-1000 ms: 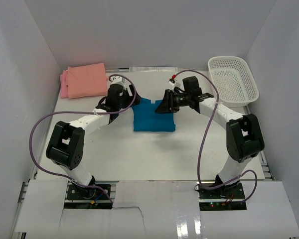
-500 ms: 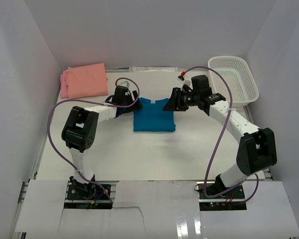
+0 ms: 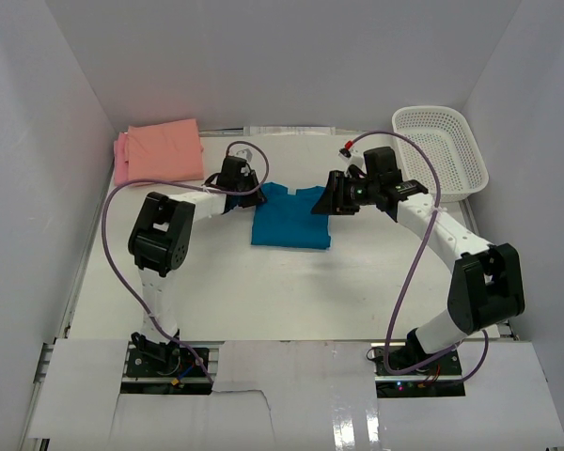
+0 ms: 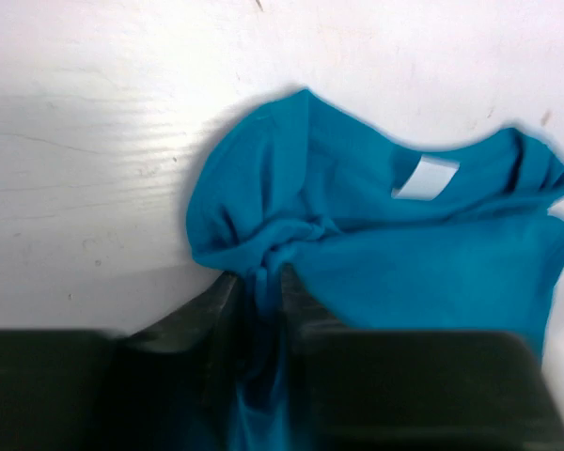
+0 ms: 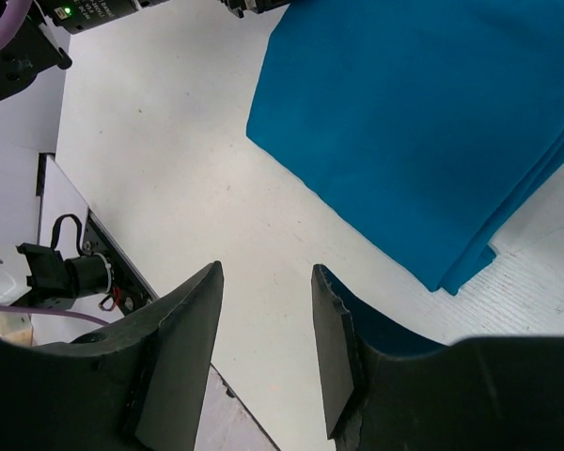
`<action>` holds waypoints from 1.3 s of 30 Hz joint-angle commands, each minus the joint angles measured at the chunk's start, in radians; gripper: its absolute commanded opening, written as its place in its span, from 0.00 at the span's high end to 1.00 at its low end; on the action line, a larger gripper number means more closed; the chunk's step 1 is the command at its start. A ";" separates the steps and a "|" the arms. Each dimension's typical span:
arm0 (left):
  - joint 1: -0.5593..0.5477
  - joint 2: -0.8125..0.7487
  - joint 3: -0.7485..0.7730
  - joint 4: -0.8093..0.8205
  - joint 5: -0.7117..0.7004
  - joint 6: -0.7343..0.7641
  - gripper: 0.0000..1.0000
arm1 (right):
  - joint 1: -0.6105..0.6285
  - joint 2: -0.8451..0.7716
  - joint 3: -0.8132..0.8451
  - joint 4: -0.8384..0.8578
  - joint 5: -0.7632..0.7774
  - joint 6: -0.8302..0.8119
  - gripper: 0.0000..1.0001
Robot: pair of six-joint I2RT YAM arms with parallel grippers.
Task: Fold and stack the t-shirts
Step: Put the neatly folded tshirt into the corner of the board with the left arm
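Observation:
A teal-blue t-shirt lies partly folded in the middle of the table, collar toward the far side, its white neck label showing. At the shirt's far left corner, my left gripper is shut on a bunched fold of the teal cloth. My right gripper hovers at the far right corner of the shirt, open. Only bare table shows between its fingers, and the teal shirt lies just beyond them. A folded salmon-orange t-shirt rests on a pink one at the far left.
A white mesh basket stands at the far right corner. White walls close in the table on three sides. Purple cables loop from both arms above the table.
The left arm has come down to the shirt's far left corner. The left gripper has closed on the cloth at the left shoulder, and the collar edge has bunched up.

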 commanded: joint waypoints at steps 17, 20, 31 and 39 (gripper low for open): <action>0.214 0.080 0.393 -0.277 0.216 0.045 1.00 | -0.017 -0.076 -0.010 -0.004 -0.013 -0.021 0.50; 0.244 0.082 0.436 -0.310 0.211 0.044 1.00 | -0.018 -0.081 -0.021 0.000 -0.021 -0.021 0.50; 0.267 0.129 0.703 -0.373 0.242 0.126 1.00 | -0.017 -0.133 -0.070 0.014 -0.037 -0.020 0.50; 0.356 0.184 0.860 -0.412 0.248 0.157 1.00 | -0.015 -0.167 -0.115 0.027 -0.043 -0.015 0.50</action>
